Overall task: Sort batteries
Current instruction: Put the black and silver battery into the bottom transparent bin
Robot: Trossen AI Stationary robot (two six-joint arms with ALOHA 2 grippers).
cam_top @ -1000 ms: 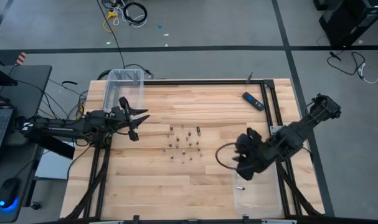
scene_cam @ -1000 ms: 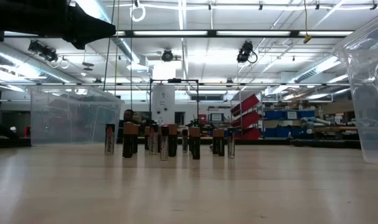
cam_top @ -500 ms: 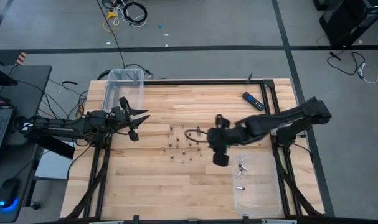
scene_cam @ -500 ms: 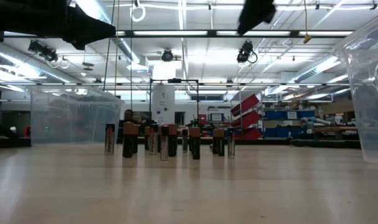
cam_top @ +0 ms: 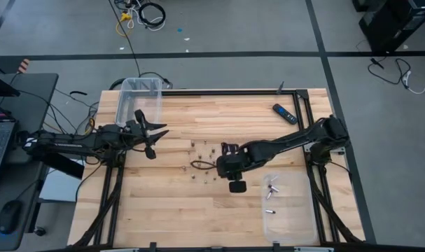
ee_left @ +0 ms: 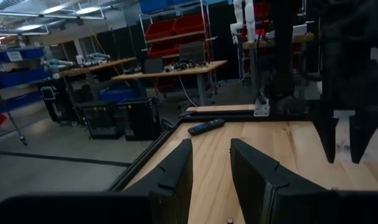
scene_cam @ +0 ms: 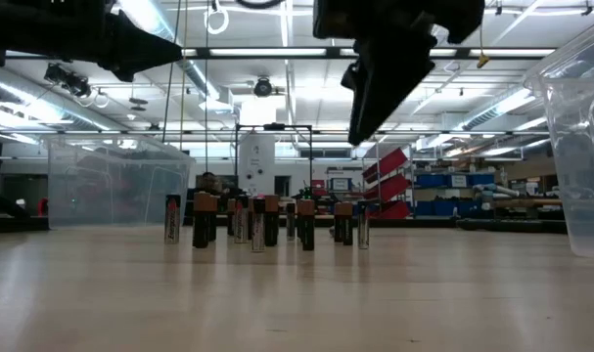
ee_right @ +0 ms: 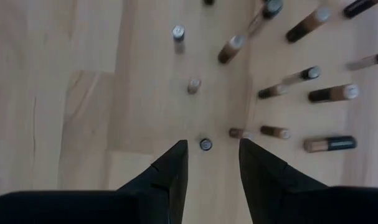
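Several tiny batteries (cam_top: 205,161) stand upright on their ends in a loose cluster at the middle of the wooden table; the low view shows them as a row (scene_cam: 267,220). My right gripper (cam_top: 219,164) hangs over the cluster's right side, pointing down, open. In the right wrist view its gap (ee_right: 212,149) sits above one dark-topped battery (ee_right: 205,144), well clear of it. The low view shows this gripper (scene_cam: 363,127) high above the row. My left gripper (cam_top: 155,133) waits open near the table's left edge (ee_left: 210,165).
A clear bin (cam_top: 138,101) sits at the far left corner. Another clear bin (cam_top: 289,203) at the near right holds a few batteries (cam_top: 272,189). A black-and-blue remote (cam_top: 284,113) lies toward the far right. A dark cable loop (cam_top: 198,164) hangs by the right gripper.
My right arm has swung from over the near-right bin toward the table's left, stretching out across the table until its gripper came over the battery cluster. In the low view it has come into the picture from above and moved lower. The batteries on the table have stayed put.
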